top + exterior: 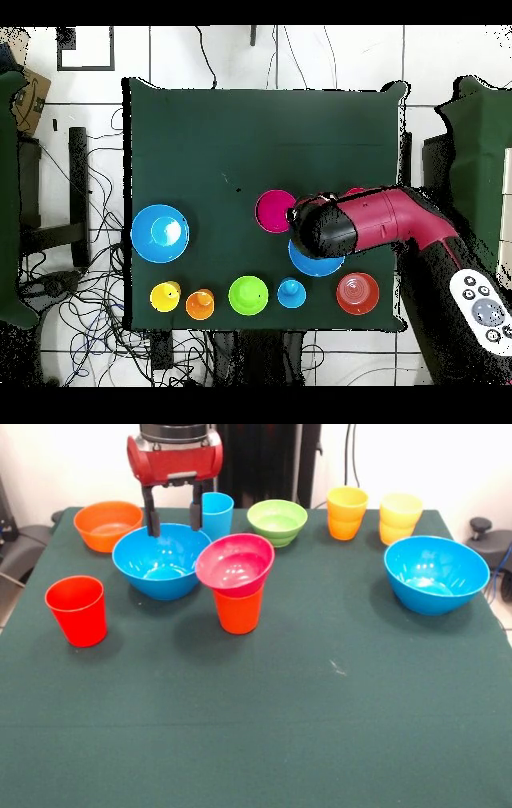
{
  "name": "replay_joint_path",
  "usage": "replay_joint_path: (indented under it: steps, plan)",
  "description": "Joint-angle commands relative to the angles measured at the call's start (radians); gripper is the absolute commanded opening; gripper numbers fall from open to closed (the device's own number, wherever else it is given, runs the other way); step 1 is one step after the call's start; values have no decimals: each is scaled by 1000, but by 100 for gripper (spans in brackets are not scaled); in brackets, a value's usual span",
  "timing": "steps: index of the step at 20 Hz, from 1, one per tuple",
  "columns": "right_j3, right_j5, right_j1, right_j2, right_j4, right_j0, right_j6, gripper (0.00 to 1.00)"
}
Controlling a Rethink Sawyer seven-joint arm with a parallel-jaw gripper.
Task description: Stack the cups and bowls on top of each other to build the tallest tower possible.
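My gripper (pixel 172 524) is open and empty, with its fingertips just over the far rim of a large blue bowl (pixel 160 564). That bowl shows partly under my arm in the overhead view (pixel 318 264). To the right of it in the front view, a pink-red bowl (pixel 234 564) sits on an orange cup (pixel 238 611) as a small tower. A red cup (pixel 77 610) stands alone at the left. An orange bowl (pixel 107 524), a light blue cup (pixel 217 514) and a lime-green bowl (pixel 277 522) stand along the far edge. A second blue bowl (pixel 436 574) is at the right.
A yellow-orange cup and a pale yellow cup stand at the far right of the green table (pixel 264 728). In the overhead view my arm (pixel 385 222) covers the red cup. Cables lie on the floor around the table.
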Motion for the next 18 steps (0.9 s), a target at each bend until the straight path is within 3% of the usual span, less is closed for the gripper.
replay_joint_path:
  steps: [1,9,18]
  plan:
    - [3,129,25,23,-25,-6,-321,100]
    - [-60,182,85,61,-41,-91,-462,100]
    - [-133,186,162,66,-73,-108,-523,100]
